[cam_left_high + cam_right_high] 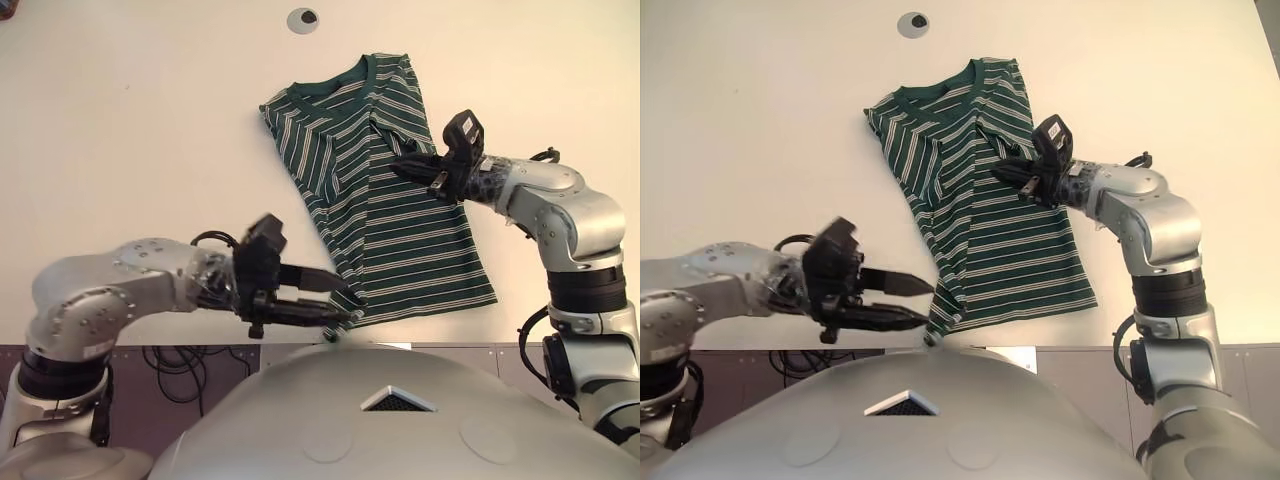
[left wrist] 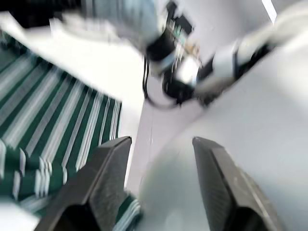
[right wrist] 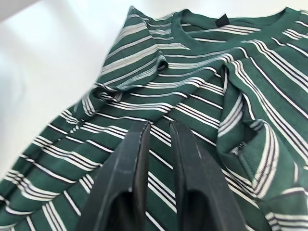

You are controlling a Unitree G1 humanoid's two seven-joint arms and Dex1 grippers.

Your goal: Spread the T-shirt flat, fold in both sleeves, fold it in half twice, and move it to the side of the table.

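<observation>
Left gripper (image 1: 348,302), fingers part open, sits at the near hem corner of the one T-shirt (image 1: 400,230); right gripper (image 1: 400,166), nearly closed, is over its chest. Collar points away across the tabletop (image 1: 130,130), long axis far-to-near.

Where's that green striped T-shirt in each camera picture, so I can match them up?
Left eye view: T-shirt centre, slightly right.
Right eye view: T-shirt centre.
Left wrist view: T-shirt beside the left gripper.
Right wrist view: T-shirt spread beyond the right gripper.
Shared landmark: dark green collar, in both eye views and the right wrist view.
</observation>
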